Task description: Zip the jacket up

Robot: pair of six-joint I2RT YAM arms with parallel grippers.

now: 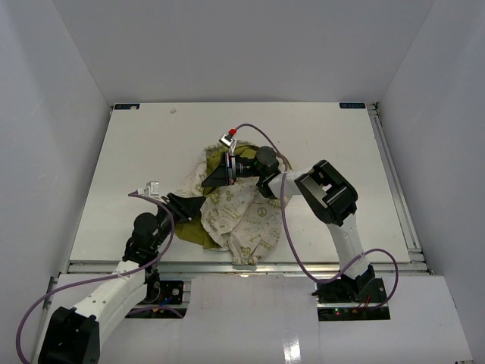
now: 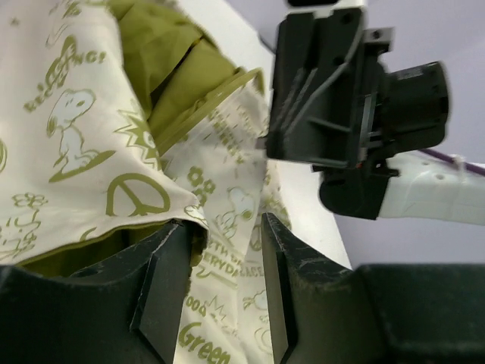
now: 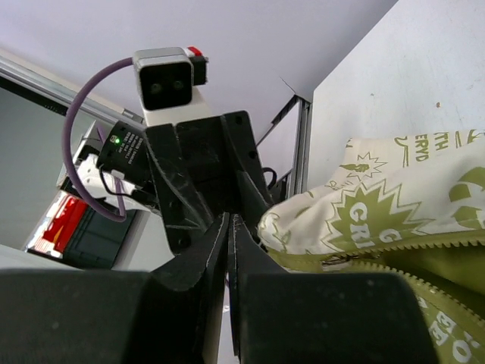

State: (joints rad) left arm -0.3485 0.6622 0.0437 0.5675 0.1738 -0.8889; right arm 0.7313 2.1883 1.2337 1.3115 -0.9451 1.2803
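Bunched jacket (image 1: 242, 216): left fingers (image 2: 163, 292) released astride it, right fingers (image 3: 201, 262) clenched beside zipper (image 3: 409, 249)

A white table (image 1: 144, 152) carries the crumpled jacket (image 1: 246, 216) near its middle.

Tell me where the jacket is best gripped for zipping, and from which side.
Grip the jacket at its toothed zipper edge, likely from the far end where the right pincer sits. There the edge lies exposed and lifted over olive lining, so the pincer can close across the teeth line.
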